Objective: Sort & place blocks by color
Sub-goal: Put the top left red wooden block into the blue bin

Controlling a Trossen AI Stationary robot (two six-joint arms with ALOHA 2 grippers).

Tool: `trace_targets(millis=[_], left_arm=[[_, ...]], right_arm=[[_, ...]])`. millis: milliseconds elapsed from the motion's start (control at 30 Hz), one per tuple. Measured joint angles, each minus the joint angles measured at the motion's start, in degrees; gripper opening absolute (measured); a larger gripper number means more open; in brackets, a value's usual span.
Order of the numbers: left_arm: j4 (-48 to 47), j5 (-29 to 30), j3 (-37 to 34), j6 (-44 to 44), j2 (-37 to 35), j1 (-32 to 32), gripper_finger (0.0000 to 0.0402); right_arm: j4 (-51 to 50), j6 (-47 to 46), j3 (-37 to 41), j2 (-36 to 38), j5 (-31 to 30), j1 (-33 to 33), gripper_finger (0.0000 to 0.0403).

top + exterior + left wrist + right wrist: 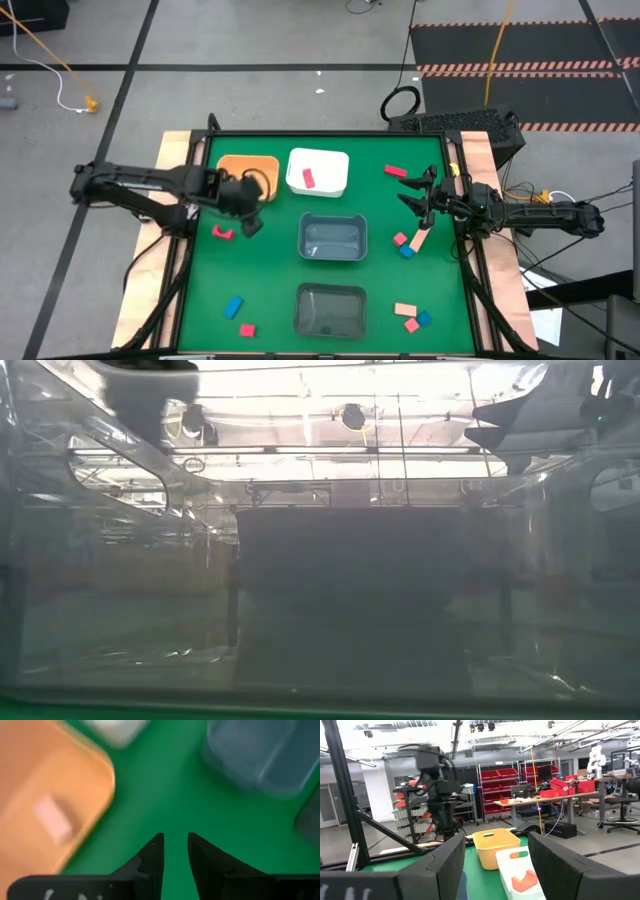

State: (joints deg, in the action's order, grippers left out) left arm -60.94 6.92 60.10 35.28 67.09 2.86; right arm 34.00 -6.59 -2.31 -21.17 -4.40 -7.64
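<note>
Left hand (250, 200) moves well above the bench (270, 290), just beside the orange bin (235, 163). Its fingers stand slightly apart with bare green between them; it carries nothing. Right hand (418, 193) hovers near the right edge, fingers spread and empty in its wrist view.

Sorting has barely begun, as I judge it. Placed so far:
- one tan block (52, 820) lying in the orange bin, seen from the left wrist;
- one red block (308, 178) in the white bin (330, 160).

The two grey bins, one mid-bench (332, 254) and one at the near edge (330, 326), show no blocks inside.

Still loose on the bench:
- a red piece (222, 232) just beside the left hand;
- a blue block (233, 306) and a red block (247, 329) at the near left;
- a red block (395, 171) near the right hand;
- a tan bar (420, 238) with a pink and a blue block touching or close to it;
- a tan, a pink and a blue block clustered at the near right (410, 316).

Most of the work remains. Nearest candidate for the left hand is the red piece; which bin takes blue cannot be told yet.
</note>
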Motion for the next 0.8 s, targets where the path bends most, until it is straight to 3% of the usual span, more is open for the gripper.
trace_targets(millis=[367,533,800], left_arm=[[-20.3,-5.5,-0.1,10.4,1.3,13.0,0.0088],[-20.8,-7.6,-4.3,13.4,1.3,14.6,0.0088],[-11.0,-10.5,-14.2,12.0,1.3,14.9,0.0088]], right_arm=[[0.0,0.0,0.0,0.0,0.0,0.0,0.0210],[0.0,0.0,0.0,0.0,0.0,0.0,0.0210],[0.0,0.0,0.0,0.0,0.0,0.0,0.0210]])
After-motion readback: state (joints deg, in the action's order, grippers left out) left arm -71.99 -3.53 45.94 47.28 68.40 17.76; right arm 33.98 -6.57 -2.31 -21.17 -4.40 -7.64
